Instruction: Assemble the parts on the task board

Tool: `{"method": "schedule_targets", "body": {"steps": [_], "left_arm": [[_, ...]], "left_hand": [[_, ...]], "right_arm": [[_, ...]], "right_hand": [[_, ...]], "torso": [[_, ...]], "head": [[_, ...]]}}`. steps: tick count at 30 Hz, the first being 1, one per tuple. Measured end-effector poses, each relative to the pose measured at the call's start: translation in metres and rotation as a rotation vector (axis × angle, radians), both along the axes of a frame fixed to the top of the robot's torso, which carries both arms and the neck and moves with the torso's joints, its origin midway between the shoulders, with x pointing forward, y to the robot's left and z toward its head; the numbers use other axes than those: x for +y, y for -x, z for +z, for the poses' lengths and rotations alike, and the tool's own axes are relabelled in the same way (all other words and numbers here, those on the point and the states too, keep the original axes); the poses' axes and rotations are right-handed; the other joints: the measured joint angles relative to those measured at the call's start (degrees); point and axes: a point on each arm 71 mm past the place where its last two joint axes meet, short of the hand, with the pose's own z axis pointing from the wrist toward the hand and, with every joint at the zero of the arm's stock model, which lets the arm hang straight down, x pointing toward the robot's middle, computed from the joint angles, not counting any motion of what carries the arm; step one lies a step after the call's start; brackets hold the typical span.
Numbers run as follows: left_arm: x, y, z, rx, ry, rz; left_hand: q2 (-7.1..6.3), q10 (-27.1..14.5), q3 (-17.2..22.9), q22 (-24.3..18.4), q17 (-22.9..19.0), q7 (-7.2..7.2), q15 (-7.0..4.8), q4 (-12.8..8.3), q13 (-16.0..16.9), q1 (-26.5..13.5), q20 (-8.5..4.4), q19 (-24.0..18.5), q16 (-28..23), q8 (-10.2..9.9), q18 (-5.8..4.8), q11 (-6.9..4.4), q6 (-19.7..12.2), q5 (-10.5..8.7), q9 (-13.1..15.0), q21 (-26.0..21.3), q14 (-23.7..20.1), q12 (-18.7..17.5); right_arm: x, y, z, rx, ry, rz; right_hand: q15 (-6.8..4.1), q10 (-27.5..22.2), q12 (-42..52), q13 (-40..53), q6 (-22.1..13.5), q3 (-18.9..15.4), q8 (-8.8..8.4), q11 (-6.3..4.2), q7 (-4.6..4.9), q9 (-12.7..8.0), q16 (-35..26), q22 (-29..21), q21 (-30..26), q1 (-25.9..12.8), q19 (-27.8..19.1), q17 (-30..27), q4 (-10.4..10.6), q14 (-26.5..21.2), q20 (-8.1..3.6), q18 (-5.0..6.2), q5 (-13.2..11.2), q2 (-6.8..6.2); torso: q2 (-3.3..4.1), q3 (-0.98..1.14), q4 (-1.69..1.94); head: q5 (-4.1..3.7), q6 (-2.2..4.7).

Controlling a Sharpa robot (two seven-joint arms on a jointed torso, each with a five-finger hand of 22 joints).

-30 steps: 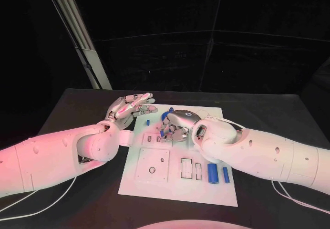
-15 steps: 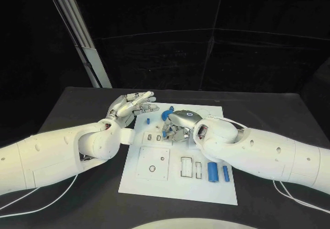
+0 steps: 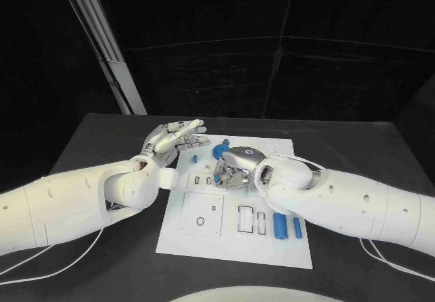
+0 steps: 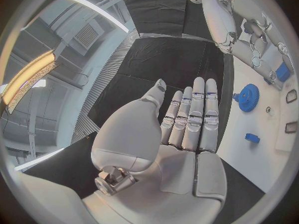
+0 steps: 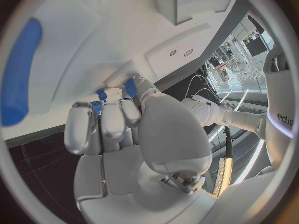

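Note:
The white task board [image 3: 204, 242] lies in the middle of the table. My left hand [image 3: 172, 142] hovers over the board's far left corner, flat and open with its fingers [image 4: 194, 115] straight and nothing in it. My right hand [image 3: 233, 166] is curled down over the board's far middle, by the small slots [image 3: 201, 181]. Its fingertips [image 5: 102, 115] pinch a small blue part [image 5: 129, 86]. A blue gear [image 3: 217, 151] and a small blue piece [image 3: 194, 159] lie between the hands; the gear [image 4: 248, 97] also shows in the left wrist view. Two blue cylinders [image 3: 280, 226] lie at the board's near right.
Rectangular recesses [image 3: 201, 215] and narrow slots [image 3: 246, 221] sit in the board's near half. Black table [image 3: 100, 145] surrounds the board. A white post [image 3: 113, 63] stands behind the table's far left. Both forearms lie low across the board's sides.
The left hand has stayed where it was. The right hand has stayed curled over the same spot on the board.

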Motion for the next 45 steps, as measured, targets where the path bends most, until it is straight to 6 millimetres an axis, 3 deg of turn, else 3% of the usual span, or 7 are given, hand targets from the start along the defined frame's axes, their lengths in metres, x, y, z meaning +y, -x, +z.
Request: {"method": "schedule_targets", "body": {"steps": [17,22,32,38,42,45], "left_arm": [[0.0,0.0,0.0,0.002,0.0,-0.002],[0.0,-0.001,0.0,0.003,0.0,-0.002],[0.001,-0.001,-0.001,0.003,-0.001,-0.001],[0.004,-0.001,-0.001,-0.008,-0.032,-0.008],[0.007,0.0,-0.001,-0.023,-0.085,-0.02],[0.009,0.0,-0.002,-0.028,-0.133,-0.033]], "left_hand": [[0.0,0.0,0.0,0.0,0.0,0.0,0.0,0.0,0.0,0.0,0.0,0.0,0.0,0.0,0.0,0.0,0.0,0.0,0.0,-0.2,0.0,0.0],[-0.02,0.0,0.0,0.0,0.0,0.0,0.0,0.0,0.0,0.0,0.0,0.0,0.0,0.0,0.0,0.0,0.0,0.0,0.0,-0.2,0.0,0.0],[-0.02,0.0,0.0,0.0,0.0,0.0,-0.02,0.0,0.0,0.0,0.0,0.0,0.0,0.0,0.0,0.01,0.0,0.0,0.0,-0.2,0.0,0.0],[-0.02,3.3,0.1,0.0,1.2,-0.61,-1.06,-0.7,0.2,0.0,-0.86,2.3,0.8,0.0,0.0,-0.89,1.6,0.0,0.0,0.3,3.3,0.4],[0.27,6.5,0.5,1.3,3.9,-1.67,-3.15,-1.2,0.5,-0.3,-2.94,7.3,5.0,0.3,-0.01,-2.39,3.9,0.0,0.1,3.2,9.6,0.9],[0.27,7.8,0.8,2.1,6.0,-2.18,-4.12,-1.4,0.5,-0.3,-4.08,9.4,7.7,0.3,-0.01,-3.13,4.8,0.0,0.1,5.0,11.7,0.9]], "right_arm": [[0.004,0.001,-0.002,-0.003,-0.006,0.008],[0.004,0.002,-0.003,-0.008,-0.019,0.009],[-0.002,0.002,-0.004,-0.016,-0.048,0.0],[-0.006,0.003,-0.003,-0.019,-0.075,-0.006],[-0.008,0.003,-0.002,-0.023,-0.104,-0.007],[-0.009,0.002,-0.001,-0.023,-0.125,-0.006]], "right_hand": [[0.0,0.0,0.0,-0.1,0.1,0.1,-0.42,0.0,-0.07,0.0,0.0,0.0,0.0,0.0,0.0,0.0,-0.1,0.0,0.0,0.0,0.0,0.0],[0.01,0.0,0.0,0.4,0.1,1.3,-0.6,0.0,-0.07,-0.4,0.0,0.0,0.0,0.0,0.0,0.0,-0.5,0.0,0.0,0.01,1.8,0.0],[0.01,0.0,0.0,0.4,0.1,1.4,-0.56,0.01,-0.07,-0.4,0.0,0.0,0.0,0.0,0.0,0.0,-0.6,0.0,0.0,0.0,1.8,-0.01],[0.01,0.0,0.0,0.4,0.1,1.5,-0.48,0.01,-0.07,-0.4,0.0,0.0,0.0,0.0,0.0,0.0,-0.7,0.0,0.0,0.0,1.8,-0.02],[0.01,0.0,0.0,0.4,0.1,1.5,-0.46,0.01,-0.07,-0.4,-0.2,0.0,0.0,0.0,0.0,-0.3,-0.7,0.0,0.0,0.0,1.9,-0.03],[0.01,0.0,0.0,0.3,0.1,1.7,-0.46,0.01,-0.07,-0.4,-0.5,0.0,0.0,-0.1,0.0,-0.6,-0.4,0.0,0.0,0.0,2.0,-0.1]], "torso": [[0.05,-0.07,-0.25],[0.05,-0.09,-0.28],[0.04,-0.12,-0.42],[-0.02,-0.12,-0.43],[-0.02,-0.12,-0.47],[-0.03,-0.12,-0.49]], "head": [[0.41,-0.06],[0.47,-0.09],[0.57,-0.15],[0.62,-0.09],[0.71,0.09],[0.74,0.21]]}}
